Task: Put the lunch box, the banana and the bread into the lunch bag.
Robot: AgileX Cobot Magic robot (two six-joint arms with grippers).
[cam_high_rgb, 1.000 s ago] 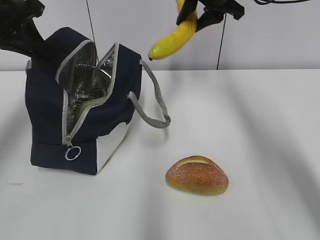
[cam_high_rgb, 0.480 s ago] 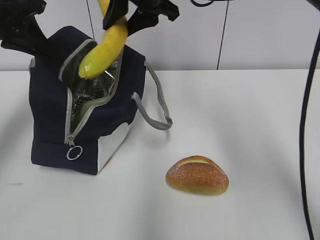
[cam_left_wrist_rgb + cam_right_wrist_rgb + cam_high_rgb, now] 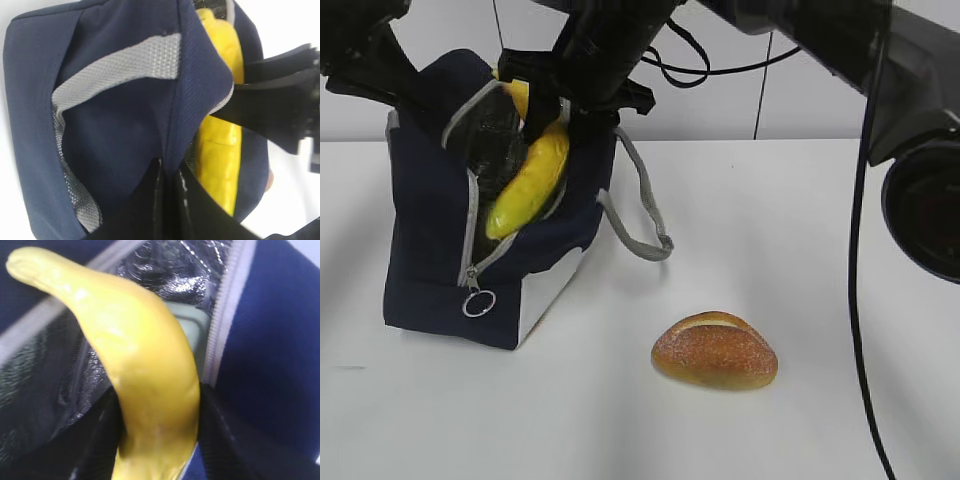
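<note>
Banana (image 3: 530, 180) now inside lunch bag (image 3: 425, 250), seemingly.

A white table (image 3: 840, 300) meets a pale panelled wall (image 3: 840, 80).

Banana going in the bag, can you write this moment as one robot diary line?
right gripper: holds banana, tip inside lunch bag | left gripper: pinches bag edge | lunch box: inside | bread: on table
</note>
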